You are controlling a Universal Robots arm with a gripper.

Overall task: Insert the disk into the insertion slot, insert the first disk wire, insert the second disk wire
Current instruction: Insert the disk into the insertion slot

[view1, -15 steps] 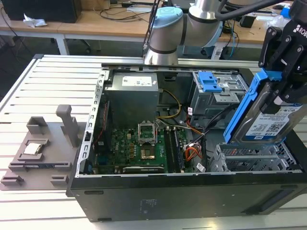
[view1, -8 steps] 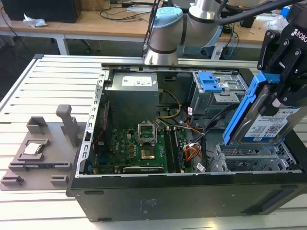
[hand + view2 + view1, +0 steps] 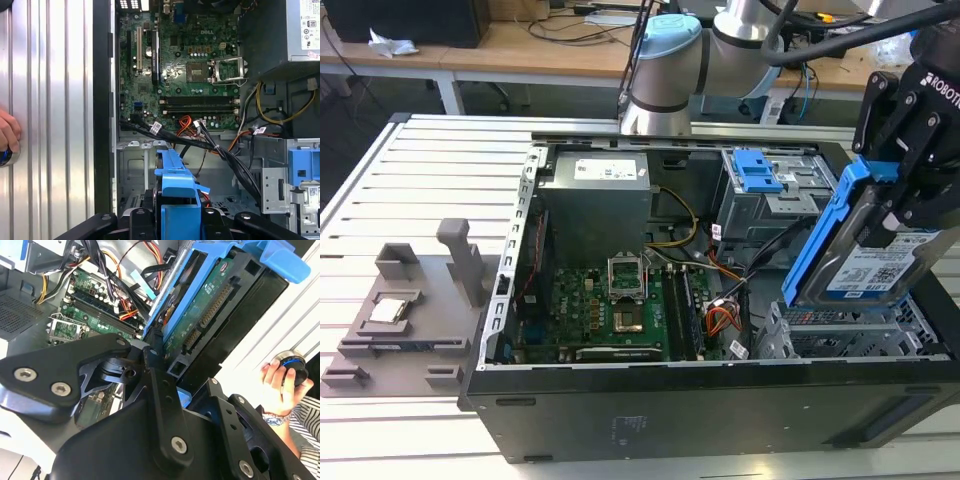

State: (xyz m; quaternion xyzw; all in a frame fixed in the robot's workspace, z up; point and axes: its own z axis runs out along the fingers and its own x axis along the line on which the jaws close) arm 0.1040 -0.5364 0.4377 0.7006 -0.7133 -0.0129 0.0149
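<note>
Item: the disk (image 3: 876, 268), a silver drive in a blue carrier. It is held off the table, tilted, with its label side facing the exterior view. Its green circuit-board underside (image 3: 204, 307) shows in the second wrist view, and its blue carrier edge (image 3: 175, 181) shows in the first wrist view.

Holder: the gripper (image 3: 903, 205), black, two-fingered, clamped across the carrier's sides. The fingers are narrowed to the disk's width, and the disk sits between them in both wrist views (image 3: 176, 371) (image 3: 177, 216).

Position: over the insertion slot (image 3: 840, 338), the low grey perforated cage at the exterior view's lower right of the open computer case (image 3: 670, 405). The disk is not seated; its lower edge is close above the cage top.

Adjacent: the first disk wire (image 3: 720, 320), red and orange strands, lies loose inside the case between the motherboard (image 3: 615, 300) and the cage. It is seen again near the black cables (image 3: 210, 145) in the first wrist view (image 3: 186, 123).

Further: a taller cage with a blue latch (image 3: 758, 172); a grey power supply (image 3: 595, 200); a grey fixture tray (image 3: 380, 350) on the slatted table (image 3: 420, 160).

Periphery: a person's hand (image 3: 276, 385) grips a round blue-ringed object beside the case.
</note>
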